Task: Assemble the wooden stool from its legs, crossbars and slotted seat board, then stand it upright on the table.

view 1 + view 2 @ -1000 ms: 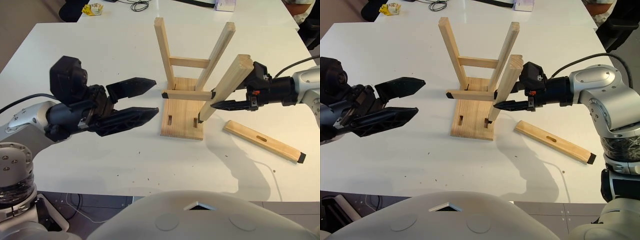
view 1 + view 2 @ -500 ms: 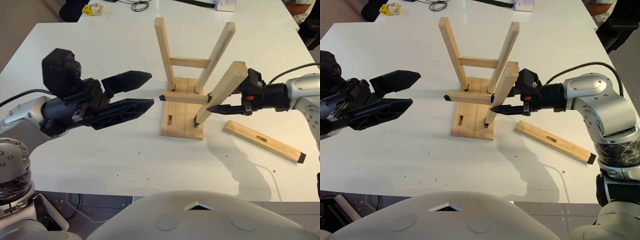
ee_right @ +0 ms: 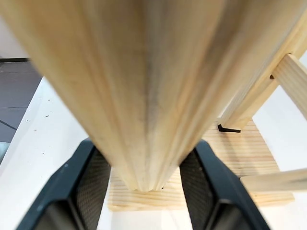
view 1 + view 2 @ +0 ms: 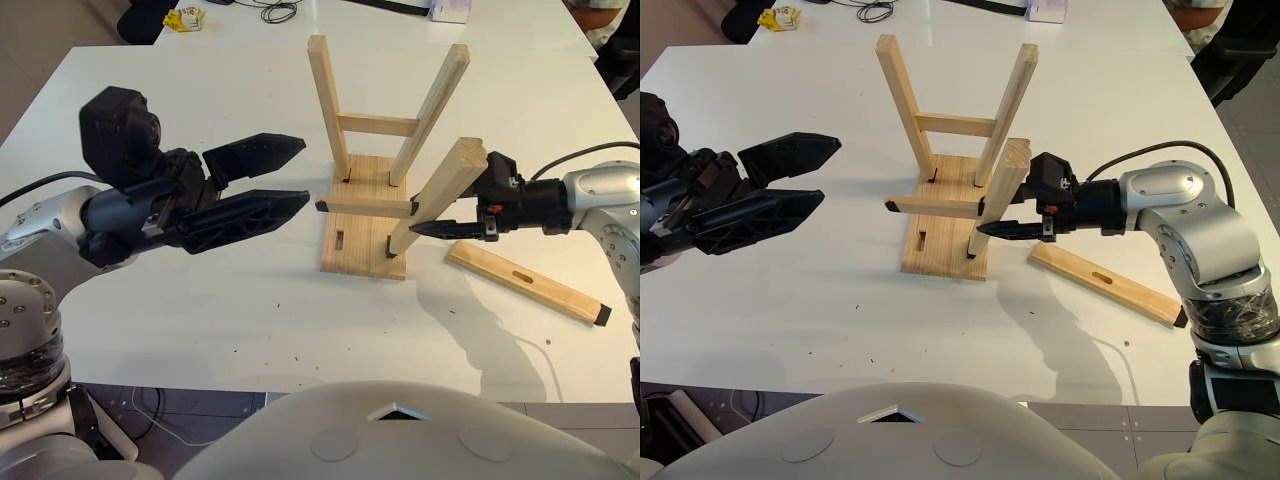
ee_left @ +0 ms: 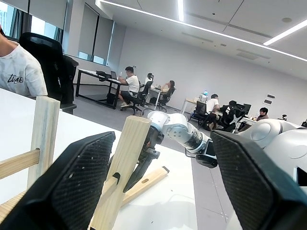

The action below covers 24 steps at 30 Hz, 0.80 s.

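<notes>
Stool leg [image 4: 455, 170] is clamped in your right pincer [image 4: 425, 216], foot at the seat board [image 4: 352, 258] slot just below its tips; looks like the leg-seating step, so next press it down square, while your left pincer [image 4: 301, 172] gapes wide, well apart.

Pale wooden stool [image 4: 362, 238], white table [image 4: 200, 300]

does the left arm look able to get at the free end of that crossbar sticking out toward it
Probably yes: the left pincer is open and the crossbar points its free end at it, nothing between. The right pincer holds the leg at the far end, clear of that path.
</notes>
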Each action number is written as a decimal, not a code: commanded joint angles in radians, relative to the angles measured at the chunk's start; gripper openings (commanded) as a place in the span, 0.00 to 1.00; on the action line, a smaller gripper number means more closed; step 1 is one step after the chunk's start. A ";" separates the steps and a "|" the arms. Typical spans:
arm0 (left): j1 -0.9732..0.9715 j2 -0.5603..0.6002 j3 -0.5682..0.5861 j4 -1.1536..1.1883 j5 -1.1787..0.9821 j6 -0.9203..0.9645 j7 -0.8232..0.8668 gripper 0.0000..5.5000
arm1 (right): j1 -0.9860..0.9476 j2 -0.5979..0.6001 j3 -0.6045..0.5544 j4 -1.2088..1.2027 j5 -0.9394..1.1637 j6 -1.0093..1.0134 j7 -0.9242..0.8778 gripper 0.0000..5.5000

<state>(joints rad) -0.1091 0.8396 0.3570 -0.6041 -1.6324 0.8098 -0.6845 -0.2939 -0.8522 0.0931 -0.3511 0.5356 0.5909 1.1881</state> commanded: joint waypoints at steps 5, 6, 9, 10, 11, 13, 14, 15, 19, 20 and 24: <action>-0.012 0.009 -0.005 -0.010 -0.008 0.000 0.016 0.67 | -0.071 0.013 0.005 0.055 -0.028 -0.027 0.005 0.37; -0.012 0.009 -0.006 -0.010 -0.007 0.000 0.016 0.67 | -0.075 0.014 0.006 0.059 -0.029 -0.027 0.006 0.37; -0.011 0.007 -0.007 -0.015 -0.009 -0.002 0.022 0.67 | -0.067 0.015 0.011 0.058 -0.036 -0.036 0.012 0.37; -0.011 0.007 -0.008 -0.017 -0.010 -0.002 0.023 0.67 | -0.058 0.013 0.011 0.053 -0.037 -0.038 0.013 0.37; -0.012 0.007 -0.008 -0.017 -0.011 -0.002 0.024 0.67 | -0.050 0.012 0.014 0.050 -0.038 -0.041 0.016 0.37; -0.012 0.008 -0.009 -0.018 -0.012 -0.002 0.025 0.67 | -0.032 0.008 0.023 0.050 -0.047 -0.054 0.024 0.37; -0.012 0.008 -0.009 -0.018 -0.012 -0.002 0.025 0.67 | -0.024 0.006 0.028 0.052 -0.051 -0.059 0.029 0.37; -0.013 0.009 -0.009 -0.018 -0.014 -0.001 0.025 0.67 | -0.013 0.002 0.032 0.052 -0.055 -0.064 0.033 0.37; -0.013 0.012 -0.010 -0.019 -0.018 0.001 0.022 0.67 | 0.052 -0.017 0.071 0.089 -0.101 -0.115 0.064 0.37; -0.012 0.013 -0.011 -0.020 -0.019 0.002 0.022 0.67 | 0.068 -0.020 0.081 0.100 -0.115 -0.132 0.071 0.37; -0.011 0.015 -0.015 -0.023 -0.025 0.005 0.021 0.67 | 0.112 -0.030 0.114 0.128 -0.138 -0.176 0.085 0.37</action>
<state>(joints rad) -0.1095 0.8396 0.3500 -0.6205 -1.6521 0.8090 -0.6667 -0.2510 -0.8590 0.1352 -0.2540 0.4644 0.3971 1.2372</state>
